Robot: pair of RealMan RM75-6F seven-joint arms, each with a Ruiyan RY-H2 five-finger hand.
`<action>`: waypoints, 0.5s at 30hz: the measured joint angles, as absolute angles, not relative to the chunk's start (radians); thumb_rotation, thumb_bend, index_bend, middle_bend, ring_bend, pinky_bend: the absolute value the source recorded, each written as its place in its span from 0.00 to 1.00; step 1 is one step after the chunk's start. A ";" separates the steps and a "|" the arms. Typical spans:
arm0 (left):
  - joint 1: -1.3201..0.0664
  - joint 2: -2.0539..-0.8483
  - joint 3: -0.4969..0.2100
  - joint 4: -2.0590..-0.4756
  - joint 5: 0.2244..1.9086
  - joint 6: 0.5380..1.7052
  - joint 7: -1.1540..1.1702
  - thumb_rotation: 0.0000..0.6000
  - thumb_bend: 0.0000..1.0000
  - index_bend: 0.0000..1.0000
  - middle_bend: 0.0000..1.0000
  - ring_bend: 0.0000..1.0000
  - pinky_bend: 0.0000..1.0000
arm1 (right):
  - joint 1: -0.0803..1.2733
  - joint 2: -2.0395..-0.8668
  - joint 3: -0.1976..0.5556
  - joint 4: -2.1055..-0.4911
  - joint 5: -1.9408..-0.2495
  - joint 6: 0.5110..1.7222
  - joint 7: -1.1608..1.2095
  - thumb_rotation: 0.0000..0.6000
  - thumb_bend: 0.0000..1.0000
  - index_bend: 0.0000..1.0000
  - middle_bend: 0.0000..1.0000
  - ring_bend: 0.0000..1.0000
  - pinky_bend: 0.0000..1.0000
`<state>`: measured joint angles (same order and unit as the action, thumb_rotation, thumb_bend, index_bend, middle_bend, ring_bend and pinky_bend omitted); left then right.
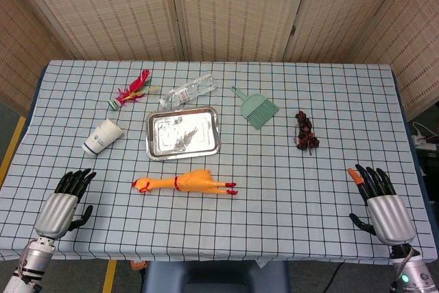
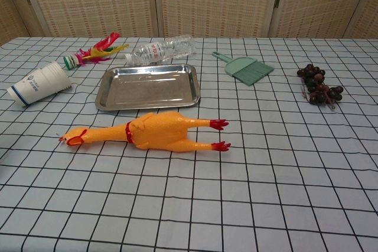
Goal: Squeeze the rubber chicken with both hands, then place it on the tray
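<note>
The rubber chicken (image 1: 184,182) lies on its side on the checked tablecloth (image 1: 288,183), just in front of the steel tray (image 1: 183,132) and apart from it, head pointing left. The left hand (image 1: 66,203) hovers well to the tray's near left, fingers spread and holding nothing. The right hand (image 1: 381,205) hovers far to the tray's near right, fingers seemingly spread too, though the angle is poor.

Each hand (image 1: 67,204) — silver back, black fingers; right hand (image 1: 381,204) orange-tipped.
</note>
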<state>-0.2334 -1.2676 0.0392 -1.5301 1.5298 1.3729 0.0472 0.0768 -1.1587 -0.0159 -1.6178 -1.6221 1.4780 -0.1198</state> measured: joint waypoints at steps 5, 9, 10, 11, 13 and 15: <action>-0.242 -1.280 0.045 -1.523 1.548 1.351 0.023 1.00 0.45 0.00 0.00 0.00 0.03 | 0.073 -1.156 -0.015 -1.620 -1.625 1.487 -0.118 1.00 0.15 0.00 0.00 0.00 0.00; -0.243 -1.324 0.039 -1.516 1.556 1.357 -0.002 1.00 0.44 0.00 0.01 0.00 0.04 | 0.073 -1.155 -0.012 -1.625 -1.617 1.482 -0.119 1.00 0.15 0.00 0.00 0.00 0.00; -0.242 -1.348 0.036 -1.507 1.558 1.364 0.003 1.00 0.44 0.00 0.01 0.00 0.04 | 0.073 -1.155 -0.012 -1.624 -1.616 1.480 -0.120 1.00 0.15 0.00 0.00 0.00 0.00; -0.242 -1.367 0.035 -1.499 1.560 1.365 0.012 1.00 0.44 0.00 0.01 0.00 0.04 | 0.073 -1.156 -0.012 -1.624 -1.613 1.478 -0.121 1.00 0.15 0.00 0.00 0.00 0.00; -0.246 -1.400 0.032 -1.489 1.560 1.359 0.051 1.00 0.44 0.00 0.01 0.00 0.05 | 0.075 -1.156 -0.010 -1.624 -1.606 1.472 -0.122 1.00 0.15 0.00 0.00 0.00 0.00; -0.254 -1.418 0.029 -1.489 1.557 1.342 0.095 1.00 0.44 0.00 0.01 0.00 0.05 | 0.079 -1.159 -0.007 -1.625 -1.602 1.466 -0.123 1.00 0.15 0.00 0.00 0.00 0.00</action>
<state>-0.2541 -1.4182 0.0293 -1.4886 1.5567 1.3422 0.0953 0.0790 -1.1588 -0.0068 -1.6248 -1.6018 1.4662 -0.1226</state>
